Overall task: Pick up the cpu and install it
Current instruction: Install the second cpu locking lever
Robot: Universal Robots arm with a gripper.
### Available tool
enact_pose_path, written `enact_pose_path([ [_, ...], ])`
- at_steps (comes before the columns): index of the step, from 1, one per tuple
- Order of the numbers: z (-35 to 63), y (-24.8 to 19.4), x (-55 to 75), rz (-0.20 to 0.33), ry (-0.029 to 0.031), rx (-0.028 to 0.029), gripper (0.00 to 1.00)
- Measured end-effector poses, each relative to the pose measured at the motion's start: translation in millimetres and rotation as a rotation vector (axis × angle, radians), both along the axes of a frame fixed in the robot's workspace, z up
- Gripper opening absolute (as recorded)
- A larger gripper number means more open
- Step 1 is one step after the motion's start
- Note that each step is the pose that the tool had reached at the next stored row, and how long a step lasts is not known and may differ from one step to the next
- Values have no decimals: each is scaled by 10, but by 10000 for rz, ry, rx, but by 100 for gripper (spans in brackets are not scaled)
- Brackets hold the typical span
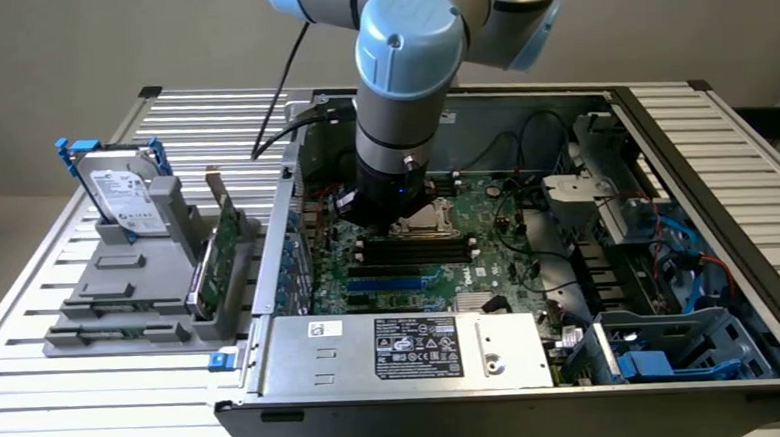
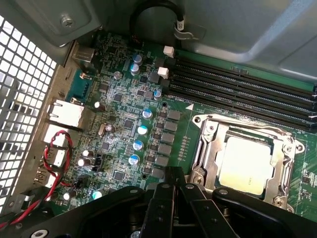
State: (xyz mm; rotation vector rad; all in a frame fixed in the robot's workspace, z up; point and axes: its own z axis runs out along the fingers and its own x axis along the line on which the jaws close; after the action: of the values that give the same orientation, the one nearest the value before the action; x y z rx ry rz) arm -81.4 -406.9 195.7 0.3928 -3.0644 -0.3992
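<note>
we see the cpu [image 2: 246, 164] seated in the socket [image 2: 205, 148], our end effector [image 2: 173, 191] closed and empty at its seven o'clock.

We see the arm [image 1: 403, 88] reaching down from the top centre of the frame into the open computer case [image 1: 532, 371], its lower end over the green motherboard [image 1: 485, 234] beside the metal-framed socket [image 1: 433, 219]. At left, a grey stand [image 1: 134, 302] holds an upright hard drive [image 1: 125, 200] in a blue bracket.
</note>
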Motion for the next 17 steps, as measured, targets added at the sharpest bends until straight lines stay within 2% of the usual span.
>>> enact_pose_path([
  [11, -1, 1, 0, -1, 0, -124, 11],
  [17, -4, 0, 0, -1, 1, -319, 11],
])
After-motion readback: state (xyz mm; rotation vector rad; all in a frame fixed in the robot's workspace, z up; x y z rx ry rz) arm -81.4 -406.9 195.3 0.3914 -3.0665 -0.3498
